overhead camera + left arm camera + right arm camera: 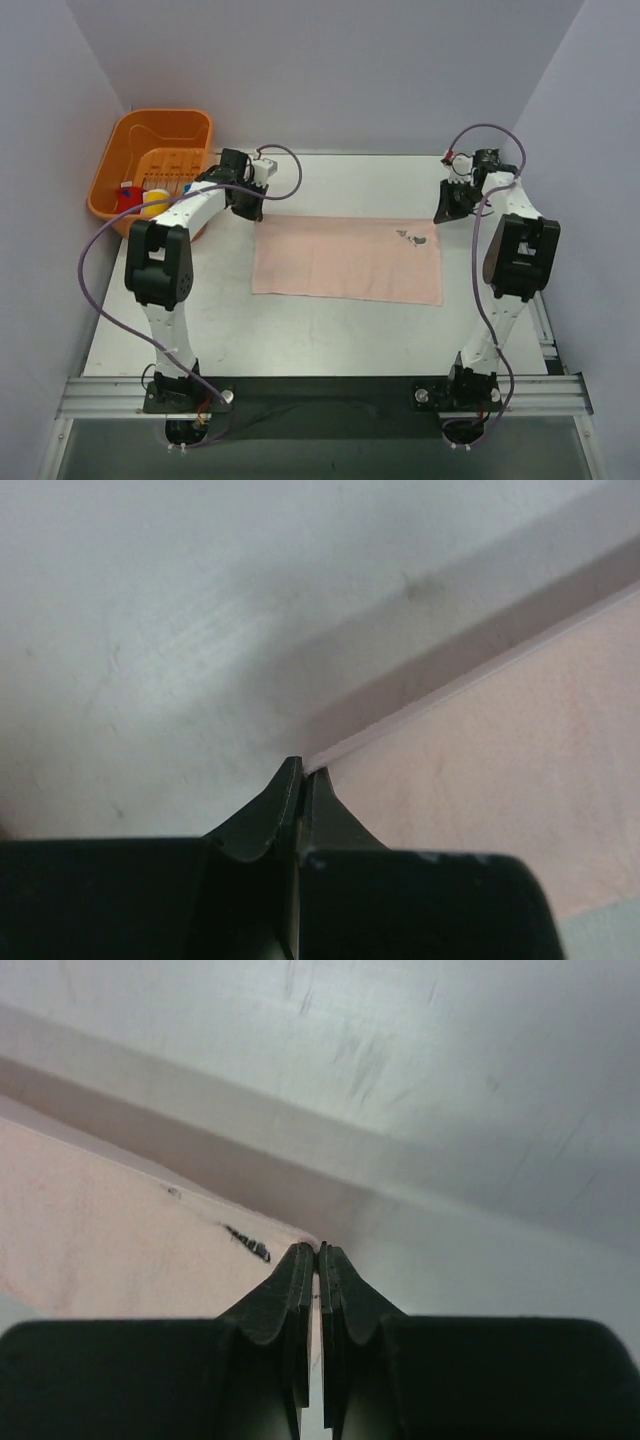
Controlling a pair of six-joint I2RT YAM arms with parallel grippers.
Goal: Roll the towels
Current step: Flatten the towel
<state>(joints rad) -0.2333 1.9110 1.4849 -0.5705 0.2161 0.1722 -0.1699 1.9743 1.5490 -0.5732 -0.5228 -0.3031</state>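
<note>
A pale pink towel (345,258) lies spread flat in the middle of the table. It has small dark marks near its far right corner. My left gripper (252,212) is at the towel's far left corner. In the left wrist view my left gripper (300,770) is shut with the edge of the pink towel (500,780) pinched at its tips. My right gripper (445,215) is at the far right corner. In the right wrist view my right gripper (318,1252) is shut on the corner of the pink towel (120,1240). The green and blue towel is out of view.
An orange basket (130,140) stands at the far left of the table, with red, yellow and blue items inside, just behind my left arm. Pale walls close in the table at the back and both sides.
</note>
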